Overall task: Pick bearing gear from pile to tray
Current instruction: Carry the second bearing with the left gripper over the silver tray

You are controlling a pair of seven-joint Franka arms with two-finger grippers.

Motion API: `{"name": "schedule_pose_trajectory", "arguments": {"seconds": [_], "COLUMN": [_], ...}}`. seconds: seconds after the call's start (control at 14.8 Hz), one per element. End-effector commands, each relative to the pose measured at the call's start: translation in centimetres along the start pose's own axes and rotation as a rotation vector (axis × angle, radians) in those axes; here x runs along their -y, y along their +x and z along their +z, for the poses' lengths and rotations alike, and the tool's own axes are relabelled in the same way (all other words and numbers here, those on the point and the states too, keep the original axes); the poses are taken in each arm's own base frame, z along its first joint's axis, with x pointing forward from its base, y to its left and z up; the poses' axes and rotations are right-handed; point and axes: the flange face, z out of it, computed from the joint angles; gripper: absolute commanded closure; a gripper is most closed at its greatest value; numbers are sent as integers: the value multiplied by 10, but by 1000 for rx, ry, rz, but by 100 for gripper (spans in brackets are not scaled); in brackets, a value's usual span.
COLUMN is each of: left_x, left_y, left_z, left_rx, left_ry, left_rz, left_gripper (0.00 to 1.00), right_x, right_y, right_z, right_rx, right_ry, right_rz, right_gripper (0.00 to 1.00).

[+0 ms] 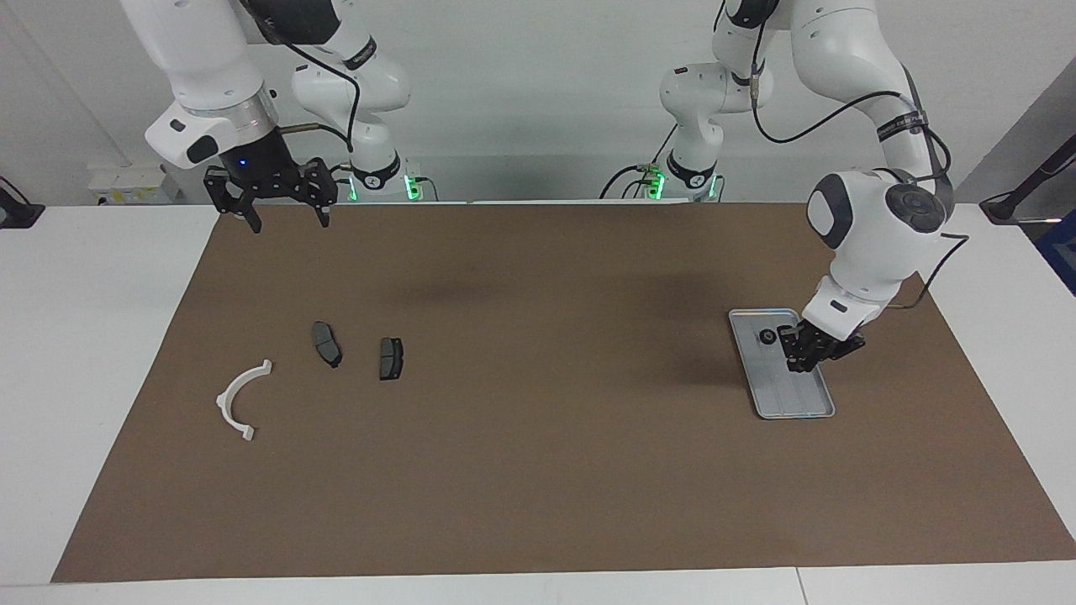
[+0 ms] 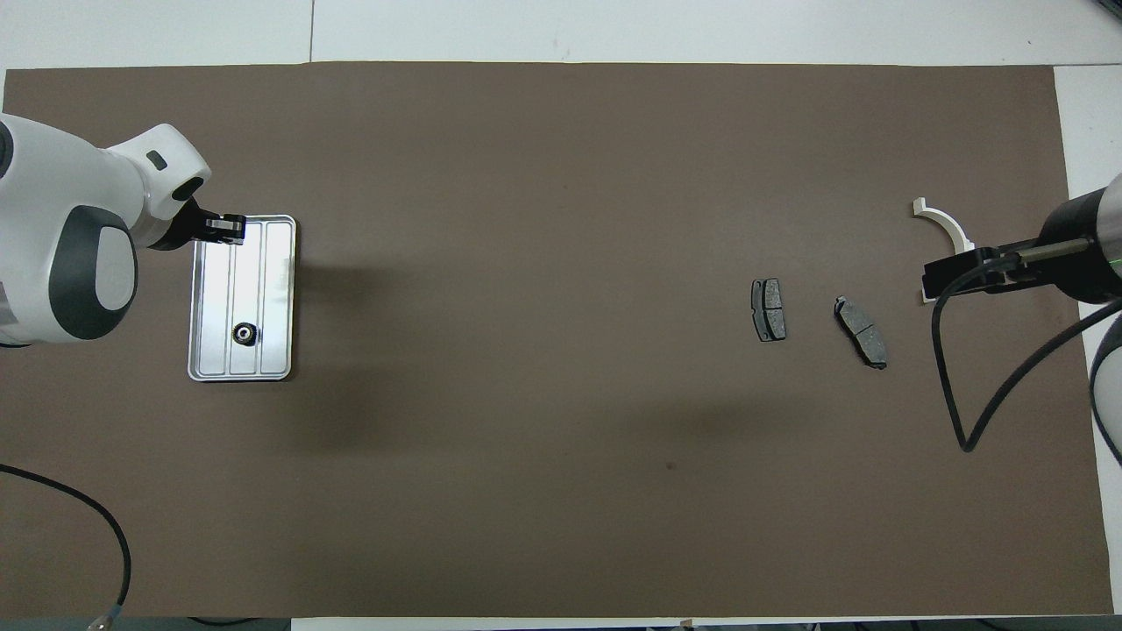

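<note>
The silver tray lies on the brown mat toward the left arm's end of the table. One small black bearing gear rests in it, at the end nearer the robots. My left gripper hangs low over the tray's other end, shut; I cannot make out anything between its tips. The pile, toward the right arm's end, shows a white arc and two dark brake pads. My right gripper waits open, high above the mat.
The second brake pad lies beside the first. The brown mat covers most of the white table. A black cable hangs from the right arm over the mat.
</note>
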Motion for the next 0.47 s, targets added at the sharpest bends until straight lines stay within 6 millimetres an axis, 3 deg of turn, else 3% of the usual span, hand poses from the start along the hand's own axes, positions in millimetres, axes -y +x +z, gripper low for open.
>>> {"name": "schedule_pose_trajectory", "arguments": {"seconds": [0.0,0.41], "left_x": [26,39], "left_y": [-7,-6], "left_z": [10,52], "left_rx": [-27,-75], "left_ry": [-5,6], "left_rz": [14,-4], "left_gripper": [100,100], "right_x": [-2,-4], "right_y": [-2,-2], "right_z": [-1,1], "right_rx": [7,7], "right_ry": [18,18], "right_rz": [-13,-7], "right_gripper": [0,0]}}
